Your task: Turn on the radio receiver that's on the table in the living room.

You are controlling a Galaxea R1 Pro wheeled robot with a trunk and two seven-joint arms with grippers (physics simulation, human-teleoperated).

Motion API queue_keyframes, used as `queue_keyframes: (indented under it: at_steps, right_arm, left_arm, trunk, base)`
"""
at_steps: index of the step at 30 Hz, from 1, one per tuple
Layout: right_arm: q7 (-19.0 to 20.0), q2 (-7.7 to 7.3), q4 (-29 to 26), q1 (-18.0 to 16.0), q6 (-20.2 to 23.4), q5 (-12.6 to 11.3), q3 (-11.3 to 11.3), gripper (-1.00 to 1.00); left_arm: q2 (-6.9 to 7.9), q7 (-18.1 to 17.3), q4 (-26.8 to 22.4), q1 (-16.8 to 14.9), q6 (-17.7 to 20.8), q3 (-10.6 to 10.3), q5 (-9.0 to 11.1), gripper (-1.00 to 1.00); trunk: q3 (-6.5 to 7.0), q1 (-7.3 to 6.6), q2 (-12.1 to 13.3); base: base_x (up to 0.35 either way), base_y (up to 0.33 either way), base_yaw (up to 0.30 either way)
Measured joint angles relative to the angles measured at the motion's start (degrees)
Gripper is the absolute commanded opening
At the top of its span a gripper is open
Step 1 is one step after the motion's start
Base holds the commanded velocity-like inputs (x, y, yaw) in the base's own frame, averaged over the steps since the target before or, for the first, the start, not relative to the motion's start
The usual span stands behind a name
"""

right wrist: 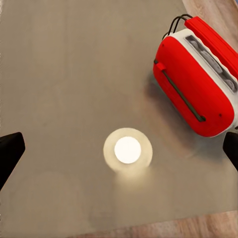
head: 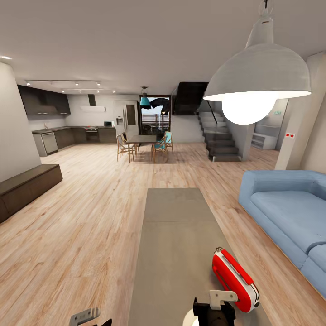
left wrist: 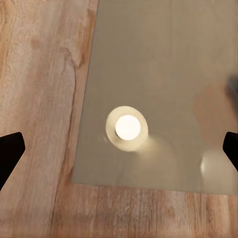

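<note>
The red radio receiver (head: 233, 274) lies on the near right part of the long grey table (head: 176, 226), its thick red handle along its top. My right gripper (right wrist: 120, 151) hangs open above the table top (right wrist: 64, 74), with the radio receiver (right wrist: 196, 84) just beside one fingertip (right wrist: 231, 148) and apart from it. My right wrist (head: 213, 310) shows at the near edge, close to the radio. Above the table's near corner (left wrist: 148, 59), my left gripper (left wrist: 119, 151) is open and holds nothing.
A blue sofa (head: 290, 213) runs along the table's right side. A dark low bench (head: 27, 185) stands by the left wall. A big white pendant lamp (head: 258, 81) hangs overhead; its glare shows on the table. Wood floor (head: 90, 226) surrounds the table.
</note>
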Motion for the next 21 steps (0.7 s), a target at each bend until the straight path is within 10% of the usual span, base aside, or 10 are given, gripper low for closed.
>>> queue_keyframes:
  at_steps: [21]
  right_arm:
    - [0.01,0.00,0.05,0.00,0.03,-0.08,0.04,1.00]
  left_arm:
    - [0.00,0.00,0.03,0.02,0.00,-0.07,0.00,1.00]
  trunk:
    - [0.00,0.00,0.00]
  base:
    - [0.000,-0.074,0.000]
